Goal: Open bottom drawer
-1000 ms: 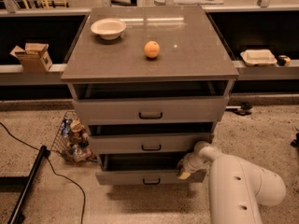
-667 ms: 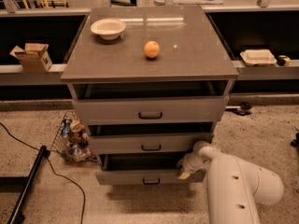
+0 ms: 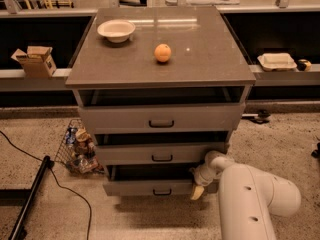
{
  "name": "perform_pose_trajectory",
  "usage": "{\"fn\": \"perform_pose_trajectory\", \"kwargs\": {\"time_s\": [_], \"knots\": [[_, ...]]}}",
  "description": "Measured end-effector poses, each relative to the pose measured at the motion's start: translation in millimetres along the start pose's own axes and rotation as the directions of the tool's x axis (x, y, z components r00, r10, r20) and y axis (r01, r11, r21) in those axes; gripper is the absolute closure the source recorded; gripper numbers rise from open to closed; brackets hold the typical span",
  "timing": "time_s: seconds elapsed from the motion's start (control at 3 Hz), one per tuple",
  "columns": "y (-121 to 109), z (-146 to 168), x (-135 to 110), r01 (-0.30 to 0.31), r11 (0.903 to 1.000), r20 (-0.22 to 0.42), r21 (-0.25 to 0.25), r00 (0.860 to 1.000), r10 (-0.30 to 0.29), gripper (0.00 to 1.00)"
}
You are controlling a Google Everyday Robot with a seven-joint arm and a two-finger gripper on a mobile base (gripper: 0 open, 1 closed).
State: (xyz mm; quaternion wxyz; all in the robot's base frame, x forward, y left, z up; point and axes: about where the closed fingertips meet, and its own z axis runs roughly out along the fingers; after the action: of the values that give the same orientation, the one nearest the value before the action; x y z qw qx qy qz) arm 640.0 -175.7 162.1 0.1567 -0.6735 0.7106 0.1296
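Note:
The grey cabinet has three drawers, all pulled out a little. The bottom drawer [image 3: 145,187] is the lowest, with a short grey front and a small black handle [image 3: 162,192] at its centre. Its front sticks out past the cabinet body, with a dark gap above it. My gripper [image 3: 199,183] is at the right end of the bottom drawer's front, just under the middle drawer [image 3: 160,154]. A pale fingertip [image 3: 196,193] points down beside the front. My white arm [image 3: 250,199] comes in from the lower right.
A white bowl [image 3: 116,30] and an orange [image 3: 162,52] sit on the cabinet top [image 3: 200,59]. A wire basket of items [image 3: 77,146] stands left of the cabinet. A black pole and cable [image 3: 30,194] lie on the floor at left. Shelves run behind.

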Motion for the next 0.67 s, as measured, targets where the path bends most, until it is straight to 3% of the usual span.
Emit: {"fn": "perform_pose_trajectory", "kwargs": {"time_s": [0.67], "knots": [[29.2,4.4,4.9,-0.053,0.9947,-0.053,-0.088,0.997,0.048,0.0]]}}
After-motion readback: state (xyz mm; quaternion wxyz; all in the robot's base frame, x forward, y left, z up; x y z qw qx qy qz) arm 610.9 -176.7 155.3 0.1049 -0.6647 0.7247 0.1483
